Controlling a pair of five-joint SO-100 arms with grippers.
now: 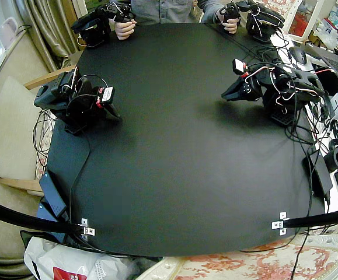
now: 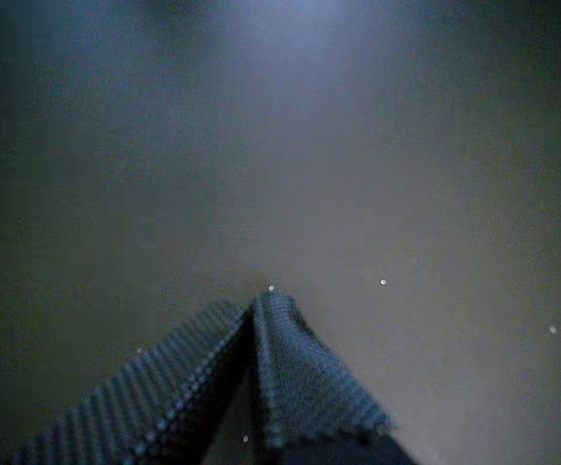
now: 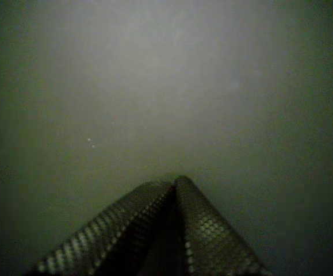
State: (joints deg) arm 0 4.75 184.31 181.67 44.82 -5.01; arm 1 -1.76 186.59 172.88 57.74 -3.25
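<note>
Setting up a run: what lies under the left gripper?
Only bare black table shows beneath the left gripper, jaws shut on nothing. The patch right under the left arm base is hidden.

A wide, matte black bench (image 1: 180,151) is filling the fixed view. Small metal brackets (image 1: 281,223) are sitting at its near edge. A thin cable (image 1: 81,169) is trailing down one side.

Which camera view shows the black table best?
The fixed view: it shows nearly the whole black table, with the left gripper and the right gripper low over it. Each wrist view shows only a dim, bare patch of the table beyond a pair of shut jaws.
</note>
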